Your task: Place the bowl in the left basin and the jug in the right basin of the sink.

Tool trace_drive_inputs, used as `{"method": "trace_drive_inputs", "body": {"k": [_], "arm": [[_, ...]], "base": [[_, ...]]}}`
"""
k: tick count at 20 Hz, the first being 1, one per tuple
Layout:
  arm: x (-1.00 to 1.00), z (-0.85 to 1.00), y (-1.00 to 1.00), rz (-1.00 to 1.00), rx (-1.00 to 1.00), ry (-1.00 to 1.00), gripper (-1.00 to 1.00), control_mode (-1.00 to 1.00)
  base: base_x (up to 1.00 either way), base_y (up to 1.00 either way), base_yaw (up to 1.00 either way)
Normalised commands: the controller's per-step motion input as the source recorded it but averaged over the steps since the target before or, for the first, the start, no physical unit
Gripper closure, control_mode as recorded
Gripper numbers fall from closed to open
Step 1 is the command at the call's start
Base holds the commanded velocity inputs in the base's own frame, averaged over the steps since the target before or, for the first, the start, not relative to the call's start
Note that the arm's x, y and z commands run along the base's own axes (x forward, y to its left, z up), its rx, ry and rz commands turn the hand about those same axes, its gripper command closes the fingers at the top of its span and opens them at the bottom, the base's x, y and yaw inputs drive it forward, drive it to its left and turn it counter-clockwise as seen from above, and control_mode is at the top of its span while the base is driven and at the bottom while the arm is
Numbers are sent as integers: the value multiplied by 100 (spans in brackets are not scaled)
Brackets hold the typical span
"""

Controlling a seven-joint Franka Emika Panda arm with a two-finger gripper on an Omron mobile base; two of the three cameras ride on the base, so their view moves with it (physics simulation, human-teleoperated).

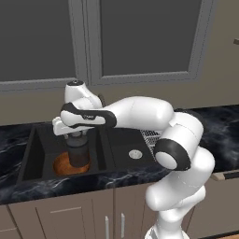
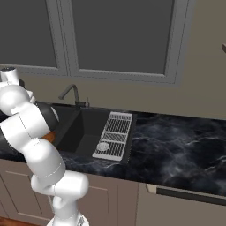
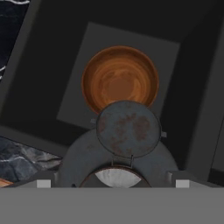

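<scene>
The reddish-brown bowl (image 1: 63,166) (image 3: 120,76) lies on the floor of the wider left basin (image 1: 44,144) (image 3: 70,109) of the black sink. Above it hangs the dark brown jug (image 1: 78,151), upright, with my gripper (image 1: 77,136) (image 3: 113,183) shut on its sides. In the hand view the jug's rusty grey cap (image 3: 127,127) covers the bowl's near rim. The narrower right basin (image 1: 126,140) holds nothing but its silver drain (image 1: 135,154). A sliver of the bowl (image 2: 49,137) shows past my arm in the right base view.
A dark faucet (image 2: 70,93) stands behind the sink. A white ribbed drain rack (image 2: 114,134) (image 1: 150,136) lies at the right basin's right side. Black marble counter (image 2: 176,141) stretches to the right, with windows above.
</scene>
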Motion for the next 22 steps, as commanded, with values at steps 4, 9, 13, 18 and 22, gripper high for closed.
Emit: {"method": "trace_drive_inputs", "body": {"k": [4,9,13,18,22], "arm": [[0,0,0,0,0,0,100,100],[0,0,0,0,0,0,100,-100],[-1,0,-8,0,0,1,100,-100],[0,0,-28,-3,0,7,100,-100],[-1,2,-58,-5,1,2,100,-100]], "base": [[0,0,0],[0,0,0],[0,0,0],[0,0,0],[0,0,0]]}}
